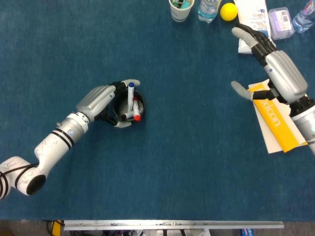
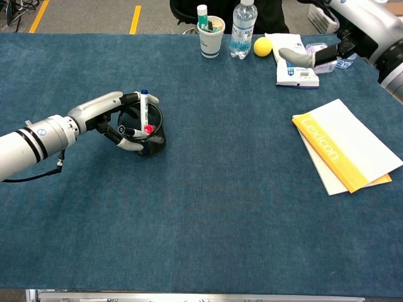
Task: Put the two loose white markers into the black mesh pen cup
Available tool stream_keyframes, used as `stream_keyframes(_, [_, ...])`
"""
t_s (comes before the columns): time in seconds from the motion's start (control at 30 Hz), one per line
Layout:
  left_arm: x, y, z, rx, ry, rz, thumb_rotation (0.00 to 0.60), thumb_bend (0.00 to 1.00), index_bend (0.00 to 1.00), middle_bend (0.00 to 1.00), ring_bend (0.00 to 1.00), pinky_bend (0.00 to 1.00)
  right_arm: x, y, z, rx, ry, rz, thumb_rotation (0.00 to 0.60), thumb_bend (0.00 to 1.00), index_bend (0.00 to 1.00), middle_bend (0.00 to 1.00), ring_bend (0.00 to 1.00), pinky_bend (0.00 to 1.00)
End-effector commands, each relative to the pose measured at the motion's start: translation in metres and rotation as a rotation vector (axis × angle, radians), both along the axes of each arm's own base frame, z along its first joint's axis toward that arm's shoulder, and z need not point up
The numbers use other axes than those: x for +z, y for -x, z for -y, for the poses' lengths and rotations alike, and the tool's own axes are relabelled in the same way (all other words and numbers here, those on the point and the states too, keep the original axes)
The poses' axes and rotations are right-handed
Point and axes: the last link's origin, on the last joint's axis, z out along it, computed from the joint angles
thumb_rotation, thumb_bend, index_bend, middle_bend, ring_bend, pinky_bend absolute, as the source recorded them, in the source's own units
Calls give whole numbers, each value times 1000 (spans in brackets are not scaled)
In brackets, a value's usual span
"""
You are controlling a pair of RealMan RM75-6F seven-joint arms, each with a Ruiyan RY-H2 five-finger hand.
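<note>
The black mesh pen cup (image 1: 120,109) (image 2: 153,146) stands left of the table's middle. My left hand (image 1: 97,100) (image 2: 99,112) wraps around it from the left, with fingers behind the rim and the thumb at the near side. Three white markers are inside the cup. The blue-capped marker (image 1: 131,93) (image 2: 144,107) stands nearly upright. The red-capped marker (image 1: 131,117) (image 2: 135,131) leans across the rim. My right hand (image 1: 276,73) (image 2: 345,36) hovers far to the right, fingers spread, holding nothing.
A yellow Lexicon book (image 1: 278,120) (image 2: 343,151) on white sheets lies at the right, under my right hand. Along the far edge stand a paper cup of pens (image 1: 180,9) (image 2: 210,28), a water bottle (image 2: 242,28), a yellow ball (image 1: 228,11), a white packet (image 1: 253,24) and a small plastic box (image 1: 280,22).
</note>
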Motion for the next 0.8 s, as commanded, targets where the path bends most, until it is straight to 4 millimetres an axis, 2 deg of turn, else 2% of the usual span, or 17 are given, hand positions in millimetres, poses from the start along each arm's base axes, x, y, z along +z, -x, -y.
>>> stream_keyframes(0.03, [2,0,1,-6,-4,-1,600,142,24,115,44,162,0,1,0,-3,0,-1,600,288,22,0,0,0])
stream_keyframes(0.13, [5,-2,2,-11,-6,0,600,142,0,77,16,154,2,2,0,-7,4,-2,600,289,22,0,0,0])
stream_keyframes(0.37, [25,0,3,-56,-45,-41,600,142,0,72,14,152,10,15,-2,-25,24,-73,600,290,22,0,0,0])
stream_keyframes(0.57, [53,10,3,-45,-127,-63,600,142,0,83,14,152,21,38,-14,-106,31,-230,600,332,19,0,0,0])
stream_keyframes(0.8, [88,30,2,-24,-279,-119,600,142,0,88,23,152,32,70,-34,-184,92,-400,600,334,19,19,0,0])
